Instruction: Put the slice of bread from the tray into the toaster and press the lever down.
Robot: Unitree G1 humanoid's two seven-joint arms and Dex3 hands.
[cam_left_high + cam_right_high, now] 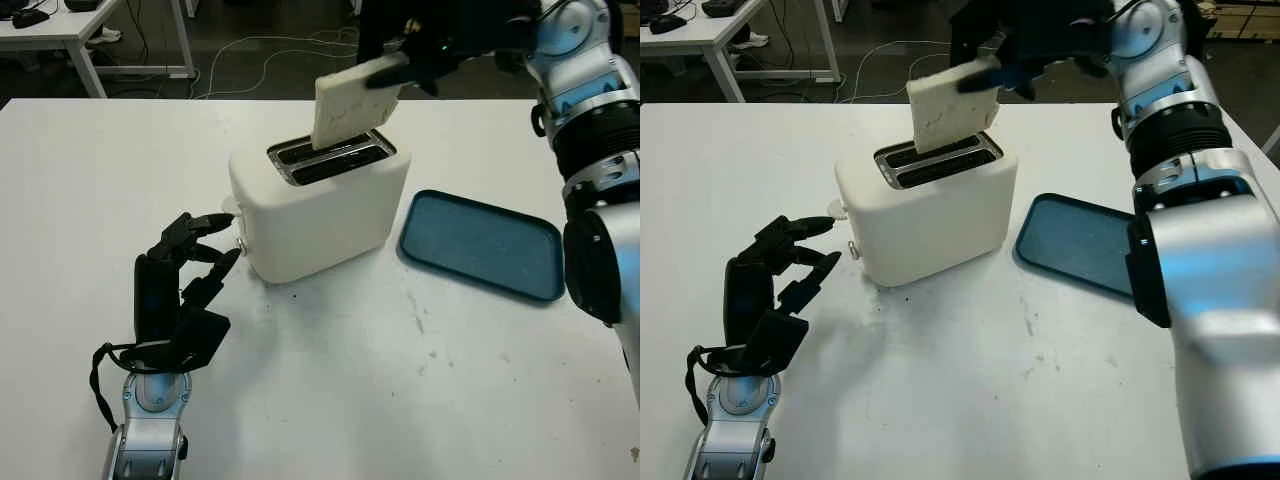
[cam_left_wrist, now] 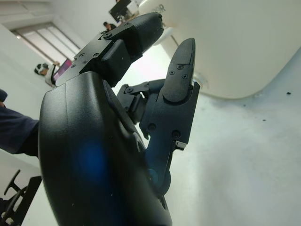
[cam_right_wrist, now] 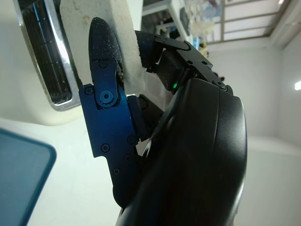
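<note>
One pale, square slice of bread (image 1: 352, 106) hangs tilted over the white toaster's (image 1: 320, 208) slots, pinched by the right hand (image 1: 420, 55). The left hand (image 1: 185, 265), holding nothing, sits beside the lever (image 1: 231, 208); the blue tray (image 1: 482, 243) lies bare.

The boxy white plastic toaster (image 1: 320, 205) looked smooth and matt, its slots rimmed in shiny metal. The pale, porous bread slice (image 1: 352, 106) looked rough; the flat blue plastic tray (image 1: 483, 243) faintly glossy.

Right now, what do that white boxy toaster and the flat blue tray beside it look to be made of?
The white boxy toaster looks like matte moulded plastic, with rounded corners and no glare; its slot rims gleam like metal. The flat blue tray seems plastic too, its surface dull and slightly grainy, with a raised lip.
</note>
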